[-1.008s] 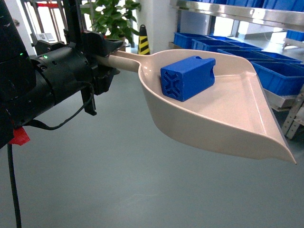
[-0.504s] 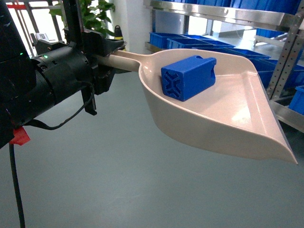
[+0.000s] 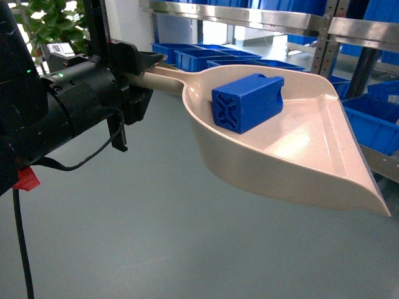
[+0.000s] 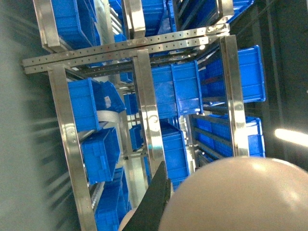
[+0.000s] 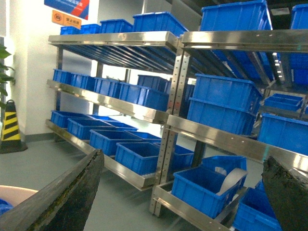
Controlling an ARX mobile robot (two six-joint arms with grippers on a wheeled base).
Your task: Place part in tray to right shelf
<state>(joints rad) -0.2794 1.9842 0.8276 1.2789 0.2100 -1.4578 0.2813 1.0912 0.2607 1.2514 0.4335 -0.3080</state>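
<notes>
Gripping the tray [image 3: 293, 149] handle, left claw [image 3: 134, 78] carries part [image 3: 247, 101] loose in the pan beyond it; tilt or jolt risks sliding it off the lip.

Lighting is bright, even and overhead. The glossy cream plastic dustpan-shaped tray [image 3: 299, 140] carries soft glare on its floor. The stainless-steel shelf rails [image 5: 211, 132] reflect strongly. Motion blur streaks the left wrist view's left edge. A bright light streak [image 4: 291, 137] flares at right.
</notes>
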